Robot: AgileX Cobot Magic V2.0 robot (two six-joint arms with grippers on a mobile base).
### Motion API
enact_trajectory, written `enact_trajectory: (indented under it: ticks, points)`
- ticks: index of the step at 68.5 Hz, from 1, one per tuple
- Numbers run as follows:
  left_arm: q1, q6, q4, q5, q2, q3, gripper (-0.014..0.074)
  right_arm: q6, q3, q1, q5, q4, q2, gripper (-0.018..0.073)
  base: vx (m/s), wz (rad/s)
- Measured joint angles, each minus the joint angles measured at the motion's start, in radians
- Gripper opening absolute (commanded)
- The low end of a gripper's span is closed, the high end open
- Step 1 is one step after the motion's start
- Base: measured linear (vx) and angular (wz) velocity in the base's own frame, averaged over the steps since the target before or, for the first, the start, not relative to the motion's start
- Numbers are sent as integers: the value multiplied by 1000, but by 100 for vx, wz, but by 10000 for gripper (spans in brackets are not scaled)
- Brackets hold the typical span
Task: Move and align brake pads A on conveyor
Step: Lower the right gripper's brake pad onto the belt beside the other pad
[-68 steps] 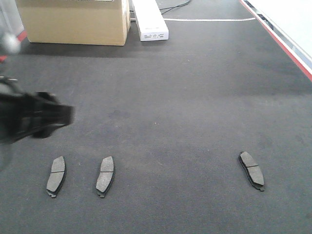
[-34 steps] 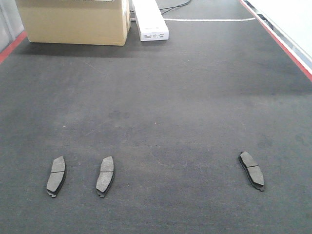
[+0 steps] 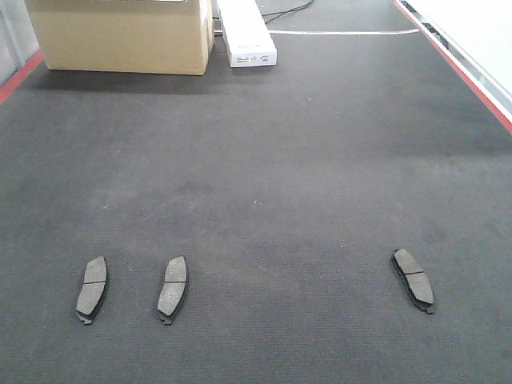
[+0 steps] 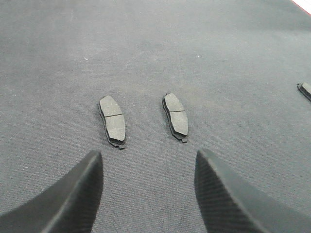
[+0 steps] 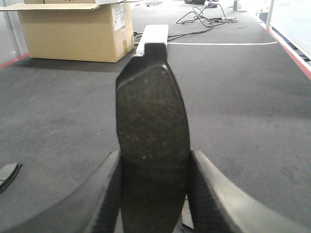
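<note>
Three brake pads lie on the charcoal conveyor (image 3: 280,160) in the front view: two side by side at the near left (image 3: 92,289) (image 3: 173,289) and one at the near right (image 3: 413,279). Neither gripper shows in that view. In the left wrist view, my left gripper (image 4: 149,160) is open and empty, hovering just short of the two left pads (image 4: 112,121) (image 4: 176,116). In the right wrist view, my right gripper (image 5: 154,160) is shut on another brake pad (image 5: 151,111), held on end above the belt with its gritty face toward the camera.
A cardboard box (image 3: 120,36) and a long white box (image 3: 246,32) stand at the far end of the belt, with cables (image 5: 204,19) behind them. A red stripe (image 3: 472,80) runs along the right edge. A further pad's tip (image 5: 8,173) shows low on the left in the right wrist view.
The left arm, blurred at the left of the front view a second ago, has left that view. The three pads on the belt have not moved.
</note>
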Motion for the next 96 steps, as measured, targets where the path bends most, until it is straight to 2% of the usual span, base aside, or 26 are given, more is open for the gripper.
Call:
enact_trajectory:
  ticks: [18,28,44,52,67,71,81,87,96]
  points:
    - [0,0,0,0,0,0,417,3,0,0,0,0,0,-7,0,0]
    - [0,0,0,0,0,0,417,51,0,0,1,27,24,-5,0,0]
    - [0,0,0,0,0,0,417,52,-127,0,100,95,292,15,0,0]
    - [0,0,0,0,0,0,417,9,-229,0,115,149,480,33,0,0]
    - [0,0,0,0,0,0,417,-178,-374,1,149,345,799,48,0,0]
    - [0,0,0,0,0,0,417,-196,-394,21,145,364,874,48,0,0]
    - [0,0,0,0,0,0,417,-175,-417,125,97,344,1022,48,0,0]
    - [0,0,0,0,0,0,417,-81,-423,178,67,293,1107,48,0,0]
    - [0,0,0,0,0,0,417,103,-466,224,55,123,1247,48,0,0]
